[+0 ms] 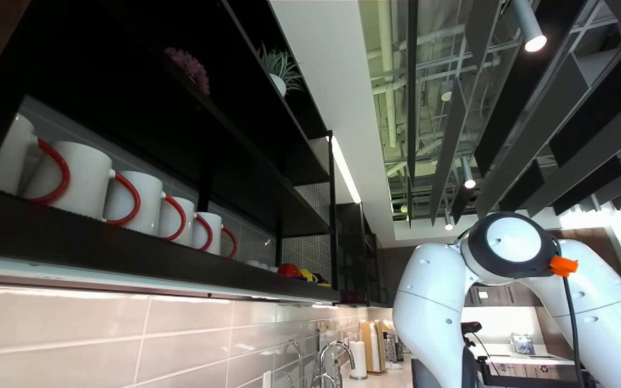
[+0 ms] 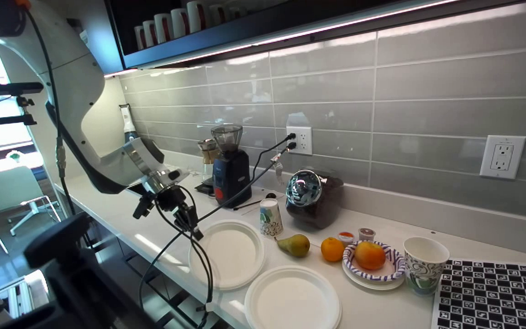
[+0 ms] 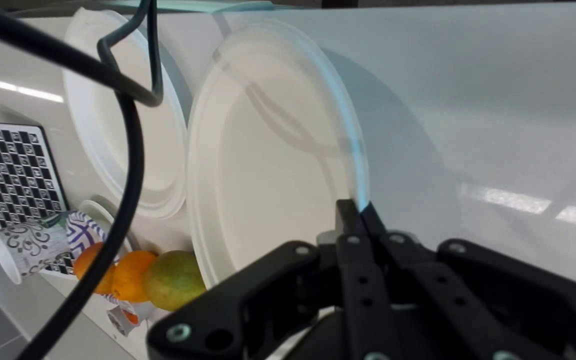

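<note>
our black tool clenched on the rim of a round white plate, near the front edge of our glossy white surface, matching white circular plate just beside it

We see a white worktop carrying two large plates, a pear, an orange, two paper cups, a coffee grinder, a dark jar and a checkered board. Beside the orange, a small plate sits under a patterned bowl. The second plate lies flat.
</note>
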Robot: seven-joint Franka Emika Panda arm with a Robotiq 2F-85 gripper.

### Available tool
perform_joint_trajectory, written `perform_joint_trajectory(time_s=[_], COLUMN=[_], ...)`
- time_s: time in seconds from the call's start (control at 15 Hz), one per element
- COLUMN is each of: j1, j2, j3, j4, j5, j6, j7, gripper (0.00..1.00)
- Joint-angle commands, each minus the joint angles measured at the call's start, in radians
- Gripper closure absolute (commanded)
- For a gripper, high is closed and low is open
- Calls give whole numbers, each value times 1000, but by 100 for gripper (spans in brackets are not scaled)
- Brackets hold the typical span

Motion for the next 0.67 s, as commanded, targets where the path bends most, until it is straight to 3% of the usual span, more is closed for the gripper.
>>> perform_joint_trajectory(time_s=[0.0,0.4,0.6], j1=[62,162,201], j2=[-136,-319,-408], j3=[9,93,138], j4=[-88,-132,-127], j5=[89,233,248], j6=[-148,-519,-668], j7=[7,-60,-199], gripper=[99,99,99])
